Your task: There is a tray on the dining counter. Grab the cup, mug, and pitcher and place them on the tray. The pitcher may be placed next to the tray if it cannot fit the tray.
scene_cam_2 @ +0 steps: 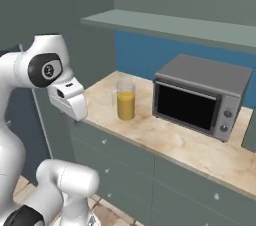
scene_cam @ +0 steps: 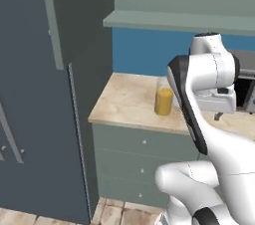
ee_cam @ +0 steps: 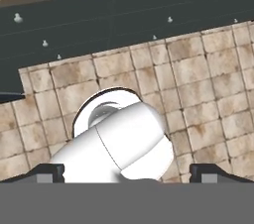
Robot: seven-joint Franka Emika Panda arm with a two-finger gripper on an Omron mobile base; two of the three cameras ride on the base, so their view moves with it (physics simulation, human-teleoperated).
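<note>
The pitcher (scene_cam: 164,98) (scene_cam_2: 125,101), a tall clear glass with orange-yellow liquid in its lower half, stands upright on a narrow marbled counter (scene_cam: 127,102) (scene_cam_2: 170,142) with a blue backsplash. My gripper (scene_cam: 218,114) (ee_cam: 128,172) hangs in front of the counter's edge and points down at the tiled floor (ee_cam: 203,79). It is nearer to me than the pitcher and apart from it. Its fingertips (ee_cam: 49,171) stand wide apart with nothing between them, so it is open. The tray, the dining counter, the cup and the mug are out of view.
A grey toaster oven (scene_cam_2: 200,97) (scene_cam: 246,84) sits on the counter right of the pitcher. Grey-green drawers (scene_cam: 144,162) (ee_cam: 124,15) run below the counter, and a shelf (scene_cam: 179,20) hangs above it. A tall dark cabinet (scene_cam: 40,94) stands at the left.
</note>
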